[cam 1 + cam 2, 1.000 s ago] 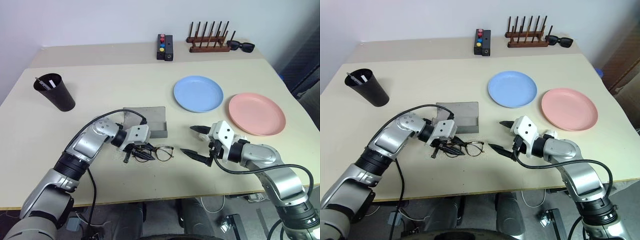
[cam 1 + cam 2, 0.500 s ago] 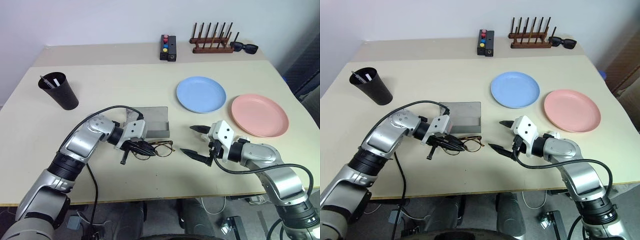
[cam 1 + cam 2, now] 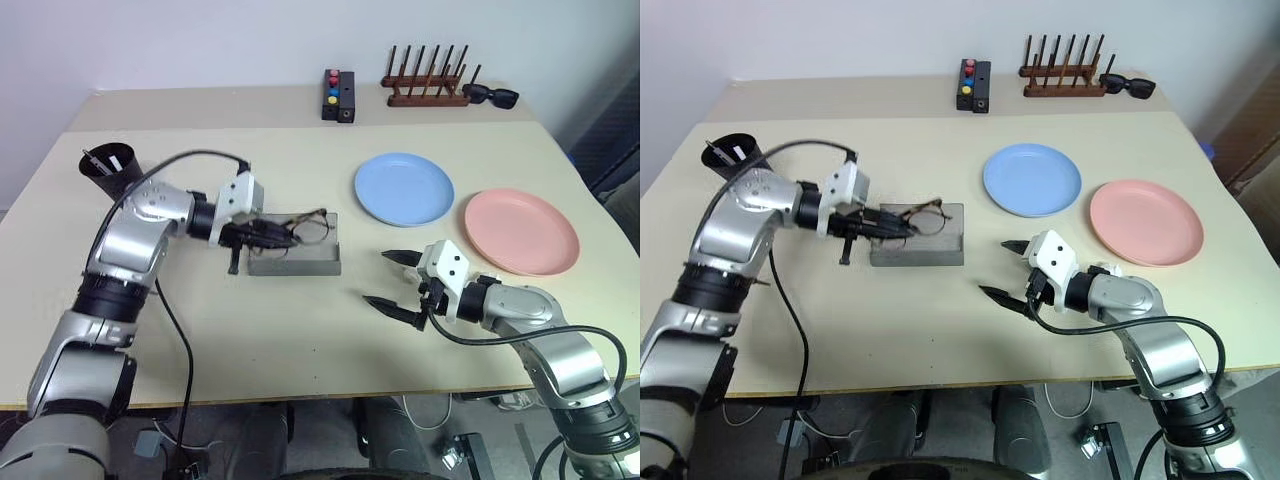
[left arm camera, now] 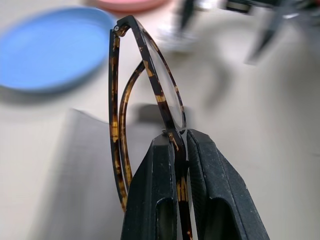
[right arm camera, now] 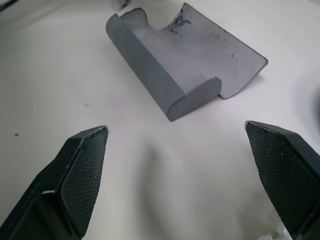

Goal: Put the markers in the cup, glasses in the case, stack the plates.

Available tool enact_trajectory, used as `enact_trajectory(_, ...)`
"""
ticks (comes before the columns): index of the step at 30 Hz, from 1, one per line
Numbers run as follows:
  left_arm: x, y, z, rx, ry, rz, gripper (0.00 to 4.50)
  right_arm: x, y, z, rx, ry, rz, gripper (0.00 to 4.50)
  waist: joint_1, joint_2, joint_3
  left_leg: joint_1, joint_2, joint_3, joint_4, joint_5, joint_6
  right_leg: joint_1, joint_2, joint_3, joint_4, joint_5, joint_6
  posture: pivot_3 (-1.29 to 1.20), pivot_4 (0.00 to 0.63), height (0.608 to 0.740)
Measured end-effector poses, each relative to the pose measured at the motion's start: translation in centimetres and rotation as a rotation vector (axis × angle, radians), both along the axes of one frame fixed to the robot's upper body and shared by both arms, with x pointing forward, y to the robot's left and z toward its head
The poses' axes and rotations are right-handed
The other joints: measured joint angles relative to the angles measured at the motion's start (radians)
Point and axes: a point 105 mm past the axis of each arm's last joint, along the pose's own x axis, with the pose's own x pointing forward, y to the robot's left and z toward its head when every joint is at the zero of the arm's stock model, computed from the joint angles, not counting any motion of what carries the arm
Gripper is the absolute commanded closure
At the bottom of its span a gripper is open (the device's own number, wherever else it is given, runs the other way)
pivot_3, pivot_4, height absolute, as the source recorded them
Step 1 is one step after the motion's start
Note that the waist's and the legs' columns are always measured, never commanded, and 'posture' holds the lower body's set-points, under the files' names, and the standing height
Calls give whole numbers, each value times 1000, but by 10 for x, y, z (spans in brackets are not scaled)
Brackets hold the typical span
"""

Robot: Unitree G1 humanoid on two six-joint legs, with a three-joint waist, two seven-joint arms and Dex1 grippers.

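Clamped together, the jaws of the left gripper (image 3: 272,233) pinch the glasses (image 3: 303,226) by the frame near the bridge; in the left wrist view the two black fingers (image 4: 159,200) press on either side of the tortoiseshell rim, with one lens and a folded temple reaching out beyond the tips. The glasses hang clear of the table (image 3: 300,330), directly above the case (image 3: 295,258), which lies open, its flap laid flat toward the far side. One lens sits out past the fingertips, on the side toward the blue plate (image 3: 403,188).

Wide apart, the jaws of the right gripper (image 3: 391,280) hold nothing. It hovers just over the table, near the front edge, pointing toward the case; in the right wrist view the grey case (image 5: 180,80) lies ahead, between the lines of the two spread fingers (image 5: 82,175) but well beyond their tips.

Just right of the blue plate lies the pink plate (image 3: 521,231), the two side by side with a small gap, not stacked. The cup (image 3: 108,168) stands at the far left, partly behind the left arm, with a marker (image 3: 100,159) showing inside its rim. Along the back of the table are a small black box (image 3: 335,96) with coloured buttons, a wooden rack (image 3: 425,82) and sunglasses (image 3: 490,95).
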Motion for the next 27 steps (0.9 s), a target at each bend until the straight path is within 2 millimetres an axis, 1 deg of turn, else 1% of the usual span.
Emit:
enact_trajectory(1, 7, 1, 3, 10, -30, 16, 4444, 0, 0, 0, 0, 0, -1, 0, -2, 0, 0, 0, 0, 0, 0, 0, 0, 0, 0, 0, 0, 1, 2, 0, 150, 739)
enact_trajectory(3, 15, 2, 2, 37, -66, 28, 4444, 0, 0, 0, 1, -2, 0, 0, -4, 0, 0, 0, 0, 0, 0, -1, 1, 0, 0, 0, 0, 1, 1, 0, 150, 739)
enact_trajectory(5, 19, 0, -7, 61, -62, 24, 4444, 1, 1, 0, 3, -3, 0, 0, -4, 0, 0, 0, 0, 0, 0, -1, 1, 0, 0, 0, 0, 2, 2, 0, 150, 739)
enact_trajectory(8, 24, -1, -28, 129, -17, 8, 4444, 1, 3, 0, 10, -3, 1, 0, -1, 0, 0, 0, 0, 0, 0, -1, 1, 0, 0, 0, 0, 2, 2, 0, 150, 739)
enact_trajectory(11, 23, 1, -43, 197, 11, -29, 4444, 1, 4, 0, 16, -5, -5, 0, -2, 0, 0, 0, 0, 0, 0, -1, 2, 0, 0, 0, -1, 2, 2, 0, 150, 739)
enact_trajectory(13, 18, 1, -51, 227, 33, -75, 4444, 0, 3, -2, 15, 1, -13, 0, -2, 0, 0, -1, 0, 0, 0, -1, 2, 0, 0, 0, -1, 2, 2, 0, 150, 739)
enact_trajectory(19, 9, 1, -56, 269, 64, -154, 4444, -1, 3, -6, 25, 10, -27, 0, -3, 0, 0, 0, 0, 0, 0, -1, 2, 0, 0, 0, 0, 2, 2, 0, 150, 739)
enact_trajectory(21, 6, 0, -56, 276, 80, -177, 3594, -1, 2, -6, 25, 11, -29, 0, -3, 0, 0, 0, 0, 0, 0, -1, 2, 0, 0, 0, 0, 2, 2, 0, 150, 739)
enact_trajectory(22, 5, 1, -57, 280, 86, -182, 3255, -1, 3, -6, 26, 11, -30, 0, -3, 0, 0, 0, 0, 0, 0, -1, 2, 0, 0, 0, 0, 2, 2, 0, 150, 739)
enact_trajectory(27, 7, 2, -59, 272, 88, -156, 801, -1, 4, -6, 31, 10, -25, 0, -3, 0, 0, 0, 0, 0, 0, -1, 2, 0, 0, 0, 0, 2, 2, 0, 150, 739)
